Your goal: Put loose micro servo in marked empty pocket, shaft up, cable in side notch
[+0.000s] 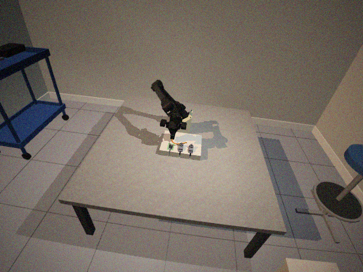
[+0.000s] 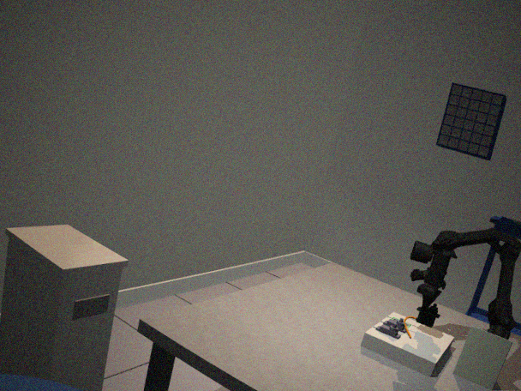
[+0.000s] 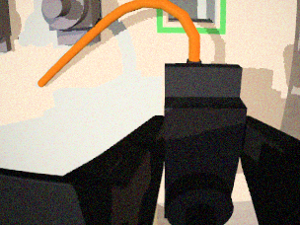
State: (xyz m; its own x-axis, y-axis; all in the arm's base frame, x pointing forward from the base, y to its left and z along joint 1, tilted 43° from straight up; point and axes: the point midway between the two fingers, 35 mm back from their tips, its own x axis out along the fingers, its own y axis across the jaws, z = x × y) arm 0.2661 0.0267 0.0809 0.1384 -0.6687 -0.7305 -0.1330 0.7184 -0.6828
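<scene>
A grey surface (image 1: pixel 167 191) in a tiled room bears one deck (image 1: pixel 195 139) with two seated servos (image 1: pixel 180 147); the jaws grip a third servo (image 3: pixel 203 104).

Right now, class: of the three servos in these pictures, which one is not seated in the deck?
The dark micro servo with the orange cable, clamped in the gripper. The two grey servos sit in deck pockets.

The gripper (image 3: pixel 197 160) and the micro servo (image 3: pixel 203 88) it clamps look like matt black plastic, the servo's orange cable (image 3: pixel 125 18) smooth and rubbery, the pale deck (image 1: pixel 195 140) flat and matt, the table (image 1: pixel 167 191) dull and unpolished, the blue cart (image 1: pixel 27 116) painted metal.
</scene>
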